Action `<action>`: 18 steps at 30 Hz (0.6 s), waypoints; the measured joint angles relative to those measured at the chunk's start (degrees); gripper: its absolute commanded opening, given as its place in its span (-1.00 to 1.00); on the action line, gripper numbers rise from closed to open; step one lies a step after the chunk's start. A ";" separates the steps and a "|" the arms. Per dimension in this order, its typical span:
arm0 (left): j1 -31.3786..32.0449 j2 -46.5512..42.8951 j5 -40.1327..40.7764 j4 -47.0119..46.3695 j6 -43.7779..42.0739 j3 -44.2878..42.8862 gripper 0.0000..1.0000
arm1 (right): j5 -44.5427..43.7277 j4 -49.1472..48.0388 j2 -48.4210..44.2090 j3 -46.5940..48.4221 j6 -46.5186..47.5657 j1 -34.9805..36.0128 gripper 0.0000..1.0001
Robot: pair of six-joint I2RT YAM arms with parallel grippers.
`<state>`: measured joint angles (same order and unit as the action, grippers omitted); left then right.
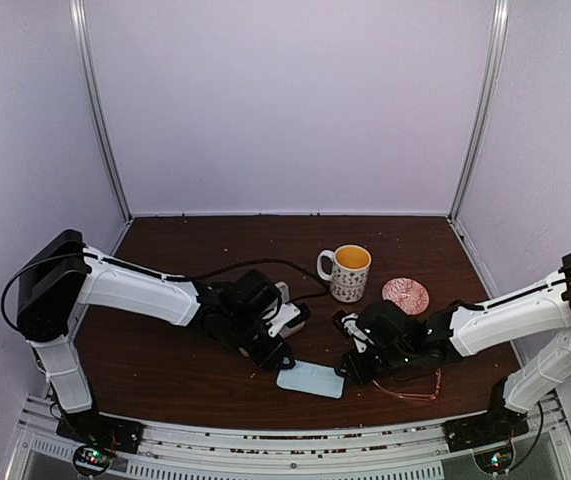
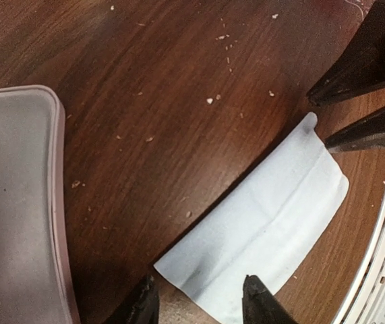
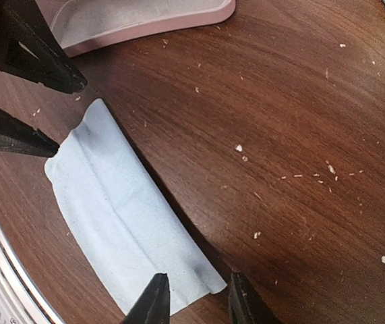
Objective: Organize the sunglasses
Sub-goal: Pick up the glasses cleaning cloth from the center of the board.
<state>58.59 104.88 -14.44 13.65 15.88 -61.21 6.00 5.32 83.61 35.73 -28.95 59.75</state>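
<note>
Carefully lift the left gripper [image 2: 199, 293] and right gripper [image 3: 195, 293], both with jaws apart astride opposite ends of the cloth [image 2: 259, 223], straight up, without dragging the fold open. Then probably reach for the sunglasses [image 1: 420, 390], at the table's [image 1: 185, 380] near edge, right of the cloth. Barely readable there: thin wire only; case [image 2: 17, 202] cut off.
</note>
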 measured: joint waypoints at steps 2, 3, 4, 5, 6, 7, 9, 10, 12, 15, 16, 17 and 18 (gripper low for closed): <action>-0.17 0.87 -0.46 0.15 -0.44 -0.55 -0.15 | 0.24 -0.17 0.28 0.00 0.02 0.00 -0.40; -0.28 0.98 -0.55 0.15 -0.50 -0.59 -0.16 | 0.37 -0.31 0.42 -0.04 0.00 -0.02 -0.40; -0.37 1.31 -0.76 0.28 -0.63 -0.74 -0.17 | 0.44 -0.44 0.52 -0.07 0.02 -0.04 -0.40; -0.44 1.68 -0.85 0.44 -0.83 -0.94 -0.17 | 0.48 -0.50 0.59 -0.09 0.02 -0.04 -0.40; -0.52 2.01 -0.92 0.52 -1.01 -1.09 -0.18 | 0.50 -0.50 0.66 -0.11 0.00 -0.09 -0.40; -0.63 2.38 -1.01 0.55 -1.14 -1.20 -0.19 | 0.52 -0.50 0.68 -0.13 0.00 -0.11 -0.40; -0.83 2.75 -1.05 0.70 -1.38 -1.22 -0.20 | 0.55 -0.57 0.68 -0.15 0.00 -0.26 -0.41; -0.92 2.89 -1.05 0.87 -1.46 -1.27 -0.20 | 0.55 -0.66 0.68 -0.20 0.00 -0.35 -0.41; -1.07 3.13 -1.05 0.98 -1.62 -1.29 -0.20 | 0.55 -0.74 0.68 -0.33 0.02 -0.48 -0.41; -1.20 3.23 -1.09 0.98 -1.88 -1.40 -0.25 | 0.55 -0.76 0.68 -0.44 0.02 -0.55 -0.42; -1.22 3.34 -1.14 0.98 -1.90 -1.44 -0.27 | 0.55 -0.81 0.68 -0.44 0.02 -0.55 -0.42; -1.22 3.45 -1.22 0.96 -1.97 -1.57 -0.30 | 0.57 -0.85 0.70 -0.46 0.02 -0.55 -0.42; -1.22 3.58 -1.25 0.96 -2.01 -1.75 -0.33 | 0.61 -0.90 0.74 -0.46 0.04 -0.59 -0.42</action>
<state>57.36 108.47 -15.68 14.61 13.87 -62.96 6.61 4.43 84.36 35.27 -28.91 59.16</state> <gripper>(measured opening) 0.370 0.294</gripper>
